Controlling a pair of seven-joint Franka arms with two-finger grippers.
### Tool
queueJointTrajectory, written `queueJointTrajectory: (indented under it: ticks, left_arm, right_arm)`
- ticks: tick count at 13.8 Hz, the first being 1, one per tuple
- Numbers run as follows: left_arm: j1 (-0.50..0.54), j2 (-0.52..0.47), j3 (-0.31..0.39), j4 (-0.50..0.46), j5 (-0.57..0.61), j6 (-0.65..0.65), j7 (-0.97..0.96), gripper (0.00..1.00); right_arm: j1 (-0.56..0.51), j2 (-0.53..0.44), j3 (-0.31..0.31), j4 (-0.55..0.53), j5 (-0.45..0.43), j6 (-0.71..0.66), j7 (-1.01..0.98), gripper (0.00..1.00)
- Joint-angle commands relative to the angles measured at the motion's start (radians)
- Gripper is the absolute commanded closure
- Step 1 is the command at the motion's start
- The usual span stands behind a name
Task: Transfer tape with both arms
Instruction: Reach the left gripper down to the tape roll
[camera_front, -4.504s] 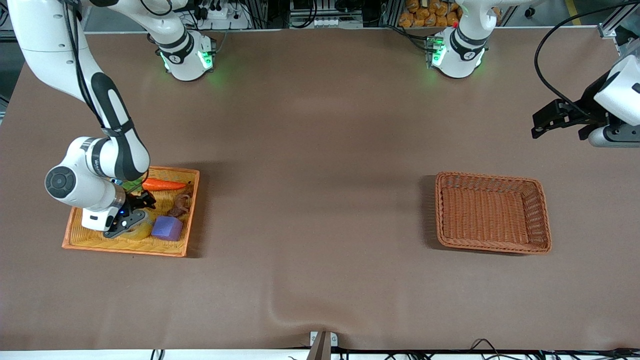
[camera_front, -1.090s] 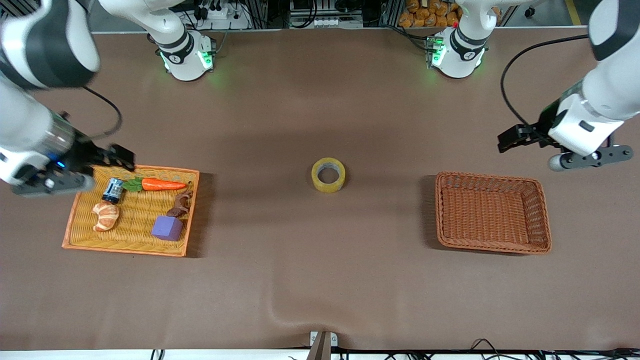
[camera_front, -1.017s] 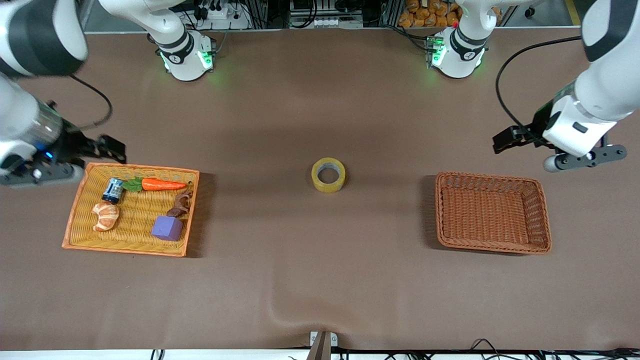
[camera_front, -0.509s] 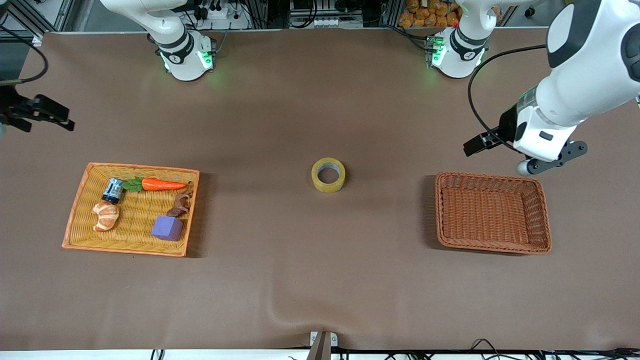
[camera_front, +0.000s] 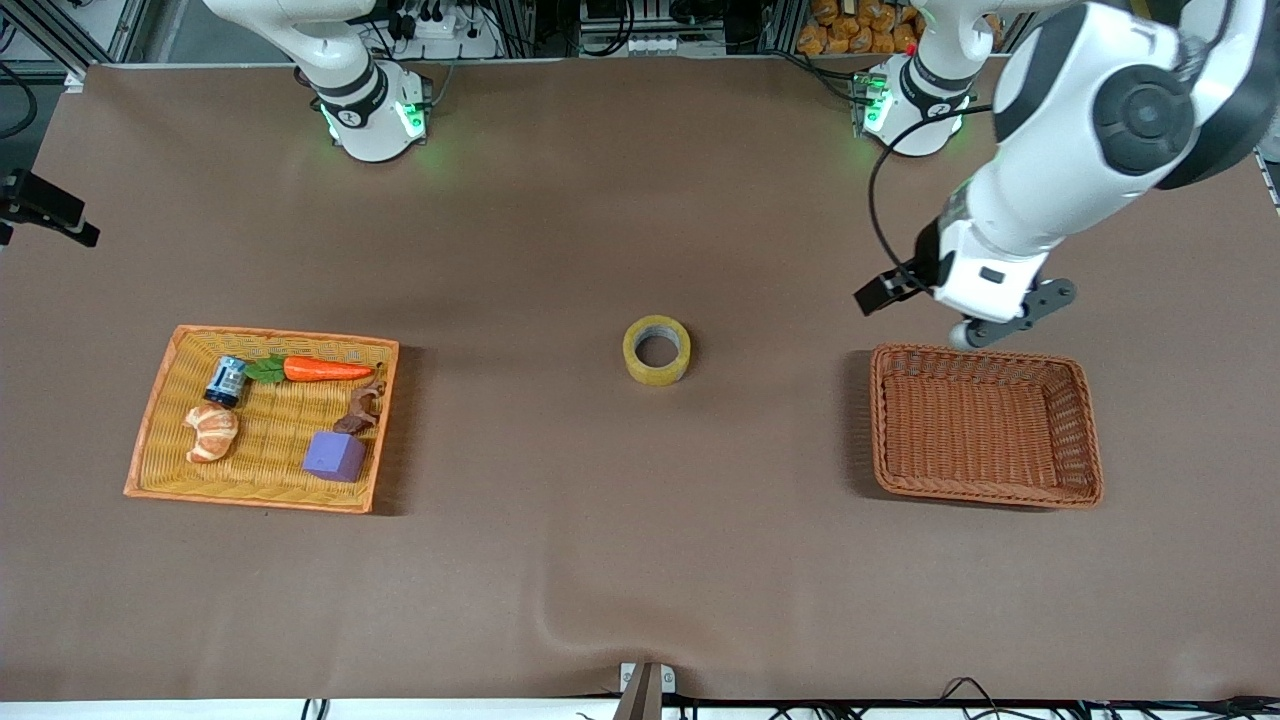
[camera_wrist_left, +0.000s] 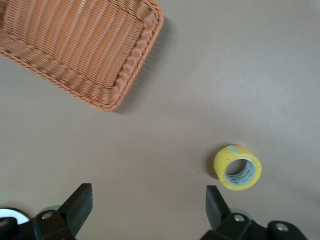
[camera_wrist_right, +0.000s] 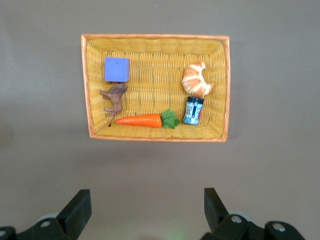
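The tape, a yellowish ring with a grey core, lies flat on the middle of the table, free of both grippers. It also shows in the left wrist view. My left gripper is open and empty in the air, over the bare table between the tape and the brown basket; in its own view the left gripper has its jaws wide apart. My right gripper is open and empty, high up at the right arm's end of the table; the right gripper looks down on the yellow tray.
The yellow tray holds a carrot, a croissant toy, a purple block, a small can and a brown figure. The brown basket is empty.
My right gripper has drawn away from the tray to the table's end. My left arm has swung in toward the tape. The tape has not moved in the last second.
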Motion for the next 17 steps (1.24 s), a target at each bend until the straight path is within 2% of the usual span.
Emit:
queueJointTrajectory:
  ticks: [1, 4, 7, 8, 10, 15, 17]
  left_arm:
    - [-0.002, 0.004, -0.038, -0.035, -0.024, 0.055, -0.048, 0.0]
    - [-0.091, 0.063, -0.043, -0.046, -0.013, 0.145, -0.158, 0.0]
    - [-0.181, 0.146, -0.043, -0.053, 0.023, 0.243, -0.279, 0.0]
    - [-0.203, 0.174, -0.043, -0.058, 0.049, 0.263, -0.325, 0.0]
    - [-0.251, 0.234, -0.043, -0.06, 0.106, 0.297, -0.387, 0.0]
    - [-0.29, 0.329, -0.041, -0.06, 0.132, 0.374, -0.428, 0.0]
    - [-0.323, 0.372, -0.04, -0.061, 0.212, 0.437, -0.457, 0.0]
  right_arm:
    - [-0.005, -0.012, 0.017, -0.007, -0.009, -0.014, 0.034, 0.0]
    - [0.066, -0.01, -0.054, -0.006, -0.01, -0.011, 0.036, 0.0]
    - [0.065, 0.002, -0.051, -0.006, -0.012, -0.007, 0.025, 0.0]
    - [0.051, 0.003, -0.043, -0.006, -0.01, -0.005, 0.019, 0.0]
    - [-0.023, 0.013, 0.033, -0.004, -0.012, 0.0, -0.008, 0.0]
    - [-0.02, 0.013, 0.038, -0.006, -0.013, -0.002, -0.009, 0.0]
    - [-0.017, 0.016, 0.04, 0.0, -0.01, 0.001, -0.01, 0.0]
